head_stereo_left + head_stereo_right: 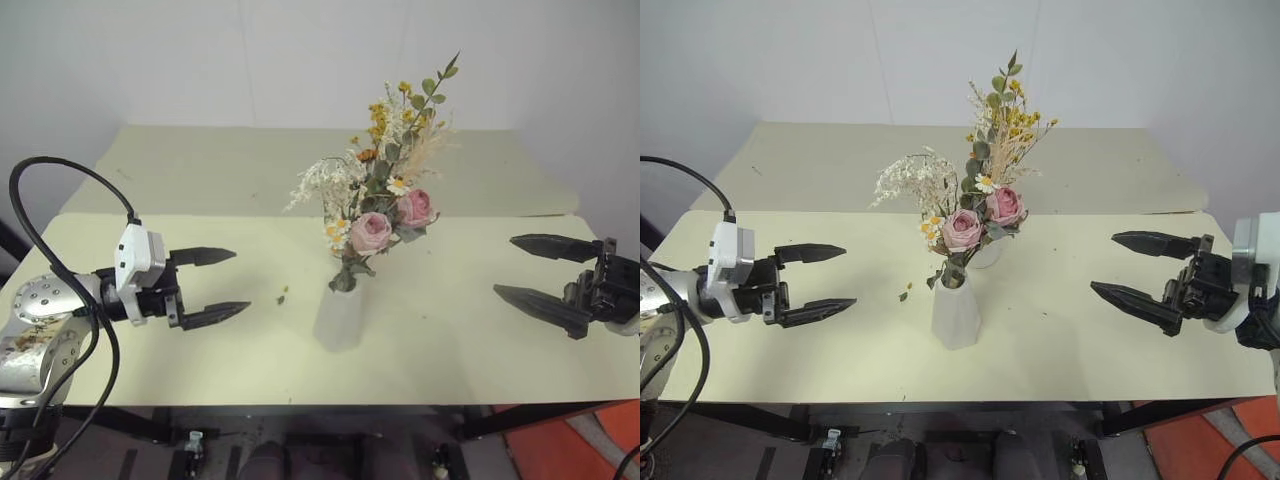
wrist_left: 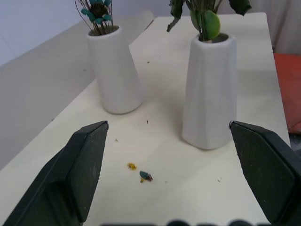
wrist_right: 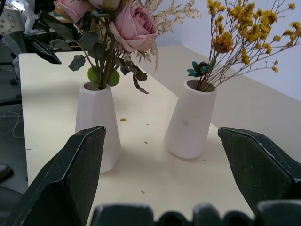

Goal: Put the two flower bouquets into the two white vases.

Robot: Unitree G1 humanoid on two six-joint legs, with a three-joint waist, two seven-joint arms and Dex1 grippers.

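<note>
Standing in the near vase (image 1: 956, 318) mid-table (image 1: 1120, 350): rose bunch (image 1: 970, 225). Yellow spray (image 1: 1008, 125) sits in the rear vase (image 3: 190, 125), just behind, vases apart. Left gripper (image 1: 830, 278) & right gripper (image 1: 1130, 268) hover either side, well apart from the vases, both w/ fingers spread wide, holding nothing. Small bits of debris (image 2: 146, 176) lie on tabletop.

Pale cream table (image 1: 470, 350) against plain white wall (image 1: 200, 60); orange floor patch (image 1: 550, 445) at right.

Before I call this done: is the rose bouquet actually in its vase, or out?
In. The rose bouquet has its stems going down through the mouth of the near white vase, which stands upright on the table.
</note>
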